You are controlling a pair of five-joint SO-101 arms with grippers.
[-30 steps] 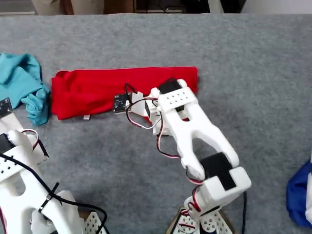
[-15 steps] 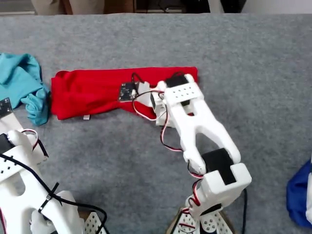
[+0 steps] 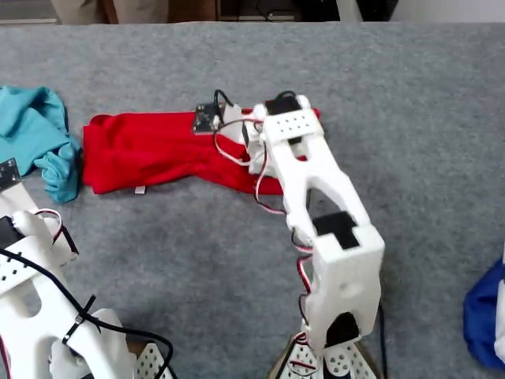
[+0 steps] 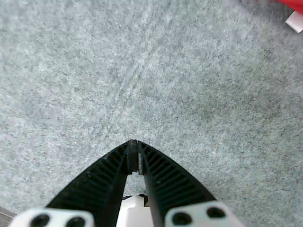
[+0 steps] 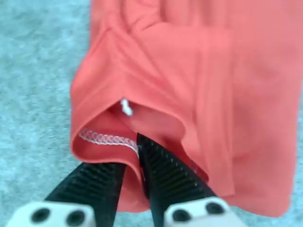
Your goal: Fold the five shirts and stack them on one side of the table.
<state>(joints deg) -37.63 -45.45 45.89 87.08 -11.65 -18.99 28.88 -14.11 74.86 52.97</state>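
Observation:
A red shirt [image 3: 150,150] lies folded into a long band across the middle of the grey table. My right gripper [image 3: 254,158] is over its right end, shut on the red shirt [image 5: 156,71] at a hem with white stitching; a raised fold hangs from the fingers. My left gripper [image 4: 134,146] is shut on nothing, low over bare grey cloth at the near left, where its arm [image 3: 31,300] stands. A corner of the red shirt [image 4: 287,3] with a white tag [image 4: 294,21] lies beyond it.
A teal shirt [image 3: 31,134] lies bunched at the left edge, touching the red one's left end. A blue shirt [image 3: 483,316] pokes in at the right edge. The grey table covering [image 3: 410,103] is bare at the back and right.
The right arm has swung toward the far side of the table, its wrist now over the shirt's far edge, and the shirt's right end has shifted with it. The left arm has not moved.

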